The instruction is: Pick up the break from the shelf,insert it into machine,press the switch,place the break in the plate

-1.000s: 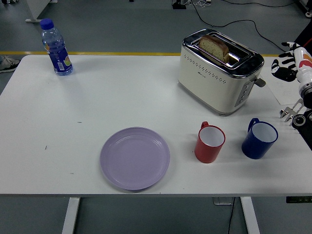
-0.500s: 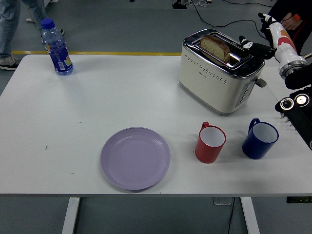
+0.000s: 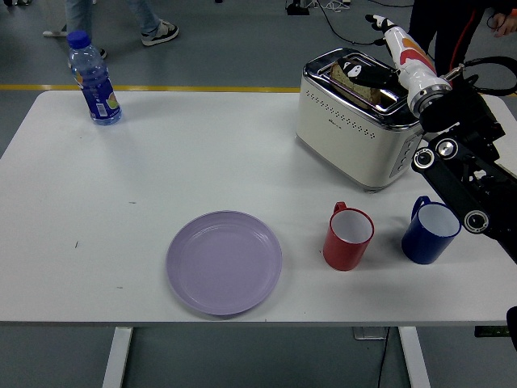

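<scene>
A slice of brown bread [image 3: 342,79] stands in the slot of a cream and chrome toaster [image 3: 347,129] at the back right of the white table. My right hand [image 3: 367,71] has come in from the right and lies over the top of the toaster, right at the bread and covering part of it. It does not grip the slice yet. The lilac plate [image 3: 224,261] lies empty near the front middle of the table. My left arm is out of view.
A red cup [image 3: 348,237] and a blue cup [image 3: 430,232] stand in front of the toaster, the blue one by my right forearm. A water bottle [image 3: 94,79] stands at the back left. A person's legs [image 3: 153,20] show beyond the table, another person [image 3: 440,32] at top right.
My right arm has swung up from the table's right edge and leftward, so the hand is now over the toaster's slot at the bread. The person behind the table has walked to the right.
</scene>
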`<state>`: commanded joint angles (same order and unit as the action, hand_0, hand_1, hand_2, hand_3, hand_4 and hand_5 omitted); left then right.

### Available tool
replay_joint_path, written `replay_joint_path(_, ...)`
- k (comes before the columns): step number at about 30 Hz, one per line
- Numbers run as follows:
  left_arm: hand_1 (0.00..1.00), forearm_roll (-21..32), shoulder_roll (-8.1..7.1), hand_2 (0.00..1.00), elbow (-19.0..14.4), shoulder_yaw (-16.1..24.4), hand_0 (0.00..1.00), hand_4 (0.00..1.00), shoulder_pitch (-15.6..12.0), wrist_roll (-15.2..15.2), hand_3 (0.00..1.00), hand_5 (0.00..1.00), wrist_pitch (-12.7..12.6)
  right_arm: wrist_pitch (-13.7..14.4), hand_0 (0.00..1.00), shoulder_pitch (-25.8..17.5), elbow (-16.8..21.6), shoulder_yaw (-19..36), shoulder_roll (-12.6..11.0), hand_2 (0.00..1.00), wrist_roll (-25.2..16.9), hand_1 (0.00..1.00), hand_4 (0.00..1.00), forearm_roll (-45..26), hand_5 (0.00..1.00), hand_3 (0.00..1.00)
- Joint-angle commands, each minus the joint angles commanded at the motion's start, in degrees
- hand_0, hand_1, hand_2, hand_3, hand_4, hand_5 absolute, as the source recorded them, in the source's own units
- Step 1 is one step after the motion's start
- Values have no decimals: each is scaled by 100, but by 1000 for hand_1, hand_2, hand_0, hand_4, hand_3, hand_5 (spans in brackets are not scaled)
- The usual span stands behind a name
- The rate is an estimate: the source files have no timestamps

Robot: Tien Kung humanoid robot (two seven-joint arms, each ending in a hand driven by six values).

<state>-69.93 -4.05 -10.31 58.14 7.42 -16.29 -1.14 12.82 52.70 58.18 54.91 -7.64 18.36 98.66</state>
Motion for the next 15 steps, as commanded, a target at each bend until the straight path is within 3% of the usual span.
replay_joint_path(9, 697, 36, -4, 687, 0, -24, 678, 288, 25, 11, 560, 868, -12, -136, 874, 286, -752, -232, 269, 920, 68, 848, 781, 164, 427, 927)
replay_joint_path(10, 698, 41, -4, 687, 0, -26, 678, 288, 27, 13, 559, 864, -13, -141, 853, 305, -809, -247, 287, 882, 72, 835, 777, 177, 418, 895)
replay_joint_path(15, 698, 62, -6, 687, 0, -48, 678, 288, 36, 21, 559, 864, -16, 36, 853, 331, -1016, -317, 343, 882, 22, 835, 777, 190, 418, 895)
